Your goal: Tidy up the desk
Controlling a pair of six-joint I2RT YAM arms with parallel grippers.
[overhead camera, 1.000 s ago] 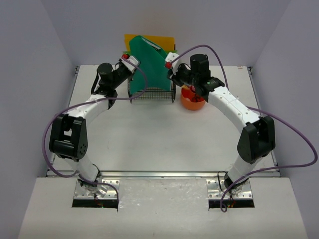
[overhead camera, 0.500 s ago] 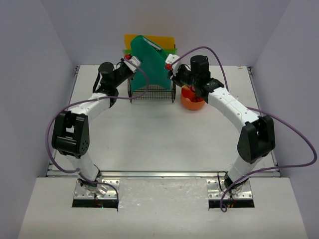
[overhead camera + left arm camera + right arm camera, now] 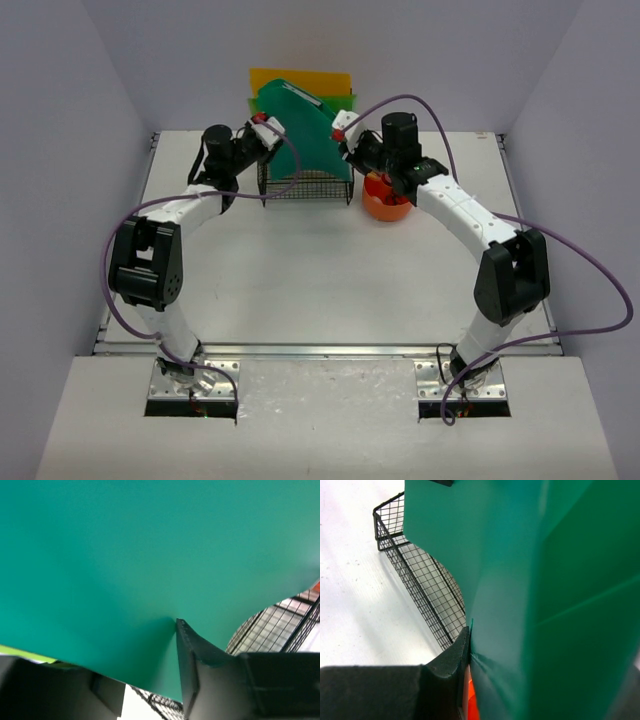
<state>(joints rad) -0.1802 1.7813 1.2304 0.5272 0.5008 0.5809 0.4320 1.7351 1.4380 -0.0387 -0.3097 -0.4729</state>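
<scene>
Desk [image 3: 320,270]: white top running from the arm bases to the far wall, with a metal rail along its near edge.
Wire basket [image 3: 305,188]: black mesh, standing at the far middle of the desk.
Green folder [image 3: 300,125]: upright in the wire basket, leaning, its top well above the mesh.
Yellow folder [image 3: 300,78]: behind the green folder, against the far wall.
Orange tray [image 3: 385,205]: round, just right of the wire basket, partly hidden under the right arm.
Left gripper [image 3: 268,125]: at the green folder's left edge; jaws parted, one finger [image 3: 187,660] touching the sheet, no clamp on it.
Right gripper [image 3: 340,128]: at the green folder's right edge, closed on it; one finger [image 3: 455,665] pressed flat to the sheet.
</scene>
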